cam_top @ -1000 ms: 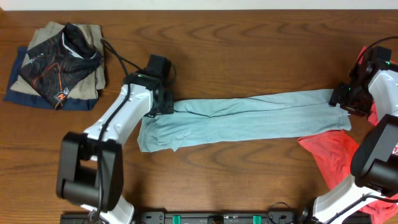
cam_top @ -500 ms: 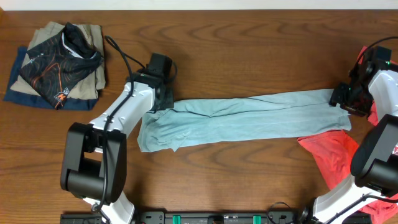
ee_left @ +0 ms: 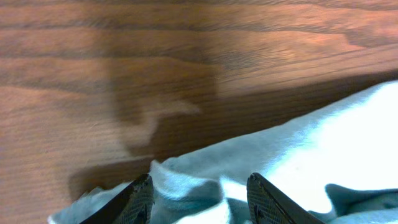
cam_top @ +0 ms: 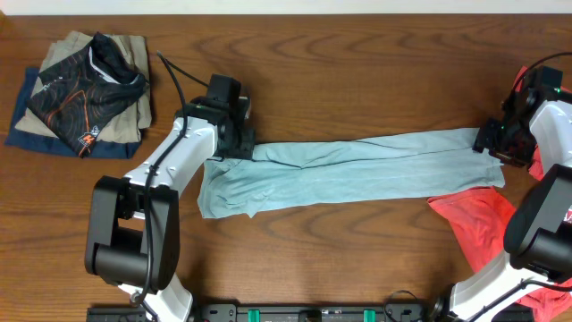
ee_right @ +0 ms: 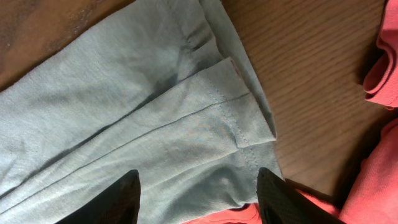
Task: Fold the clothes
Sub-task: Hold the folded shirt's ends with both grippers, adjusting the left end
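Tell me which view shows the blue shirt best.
Overhead: the whole blue shirt shows there, laid out as one long strip. The left wrist view catches only a rumpled edge of it against the wood. The right wrist view shows one end with its stitched hem up close, nothing more.

Pale shirt [ee_right: 124, 112], apparently overlapping red fabric [ee_right: 373, 186]
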Controlling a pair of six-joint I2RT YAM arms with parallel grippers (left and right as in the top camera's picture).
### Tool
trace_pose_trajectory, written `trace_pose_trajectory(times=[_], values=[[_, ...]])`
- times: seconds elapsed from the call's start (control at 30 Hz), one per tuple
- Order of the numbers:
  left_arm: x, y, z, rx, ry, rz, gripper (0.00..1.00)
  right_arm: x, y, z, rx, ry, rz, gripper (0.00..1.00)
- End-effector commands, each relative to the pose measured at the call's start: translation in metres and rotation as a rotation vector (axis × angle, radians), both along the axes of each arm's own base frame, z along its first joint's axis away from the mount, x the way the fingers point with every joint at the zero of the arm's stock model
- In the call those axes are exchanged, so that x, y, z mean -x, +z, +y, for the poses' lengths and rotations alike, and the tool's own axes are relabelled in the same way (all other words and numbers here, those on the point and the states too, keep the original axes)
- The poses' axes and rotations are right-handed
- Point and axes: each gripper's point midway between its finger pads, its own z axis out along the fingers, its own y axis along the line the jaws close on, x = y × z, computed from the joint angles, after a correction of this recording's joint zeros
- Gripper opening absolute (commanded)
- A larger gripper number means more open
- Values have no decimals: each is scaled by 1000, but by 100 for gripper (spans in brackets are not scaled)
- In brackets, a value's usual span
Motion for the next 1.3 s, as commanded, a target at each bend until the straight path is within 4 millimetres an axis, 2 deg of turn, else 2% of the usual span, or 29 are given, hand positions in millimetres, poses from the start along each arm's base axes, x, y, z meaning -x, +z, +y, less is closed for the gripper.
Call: trace_pose_trajectory(times=[0.0,0.07,0.2,0.3,0.43,0.47,0.5,0.63,0.87,0.97,1.07,1.1,1.13,1.17,1.23,1.27], values=[[-8,11,-7,30,-50,-34,50,0,8,-3,19,-3,-18,58],[-7,10,-7,26,-63,-31,48,0,9,-3,19,-3,-18,58],[3,7,-5,16,-64,8,36,0,8,-3,18,-3,-17,58],[11,1,0,-9,-60,39,33,1,8,-3,18,-3,-17,58],[15,-6,7,-42,-53,51,19,1,8,-3,18,-3,-17,58],[14,-6,7,-41,-53,46,12,1,8,-3,18,-3,-16,58],[11,-5,6,-39,-52,34,7,1,8,-3,18,-3,-16,58],[-4,0,7,-45,-38,-26,6,2,8,-3,16,-2,-12,58],[-56,24,53,-148,220,-218,6,2,8,-3,16,-2,-11,59],[-63,27,68,-92,345,-228,6,2,8,-3,16,-2,-11,59],[-50,20,52,50,311,-131,8,2,8,-4,20,-3,-11,58],[-43,18,47,80,294,-98,15,1,8,-4,21,-3,-13,58],[-39,17,41,104,263,-76,29,1,8,-4,22,-3,-16,58],[-34,17,33,132,215,-59,37,0,8,-4,22,-3,-18,59],[-27,17,23,156,137,-41,49,0,9,-4,23,-3,-20,59],[-24,17,19,162,108,-32,51,0,9,-4,23,-3,-20,59]])
